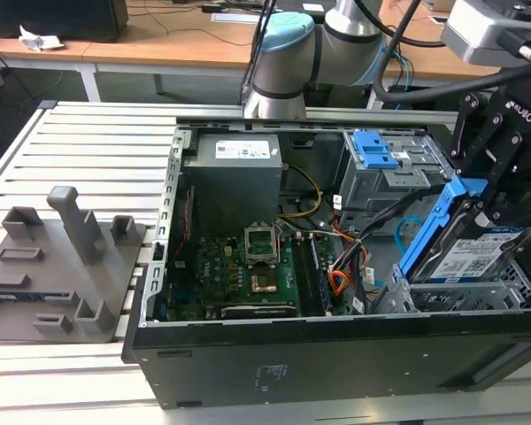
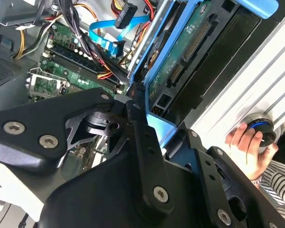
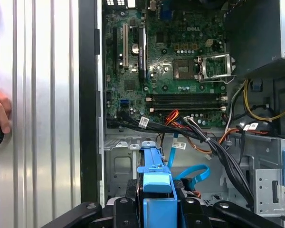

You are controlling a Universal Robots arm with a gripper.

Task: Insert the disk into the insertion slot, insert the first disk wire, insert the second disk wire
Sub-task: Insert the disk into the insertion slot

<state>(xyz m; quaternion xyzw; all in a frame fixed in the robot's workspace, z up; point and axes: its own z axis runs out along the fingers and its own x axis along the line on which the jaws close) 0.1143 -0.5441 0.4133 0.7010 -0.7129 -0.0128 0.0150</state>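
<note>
The disk [image 1: 472, 258], a silver drive with a white label in a bright blue carrier, hangs tilted at the exterior view's right, over the case's front corner. My black gripper [image 1: 487, 205] is shut on its blue frame from above. Its lower end sits at the grey metal insertion slot [image 1: 444, 297]; how far in it reaches I cannot tell. In the second wrist view the gripper [image 2: 143, 124] clamps the blue frame, with the disk's [image 2: 181, 53] green board facing the camera. A loose blue flat wire [image 3: 194, 173] and a black wire bundle [image 3: 213, 147] lie beside the disk's carrier [image 3: 154, 176].
The open computer case [image 1: 336, 354] lies on a slatted aluminium table [image 1: 88, 142]. A taller grey cage with a blue latch [image 1: 376, 149] stands behind the slot. A person's hand [image 2: 247, 142] rests on a round knob on the table. A grey fixture block [image 1: 62, 266] sits at the exterior view's left.
</note>
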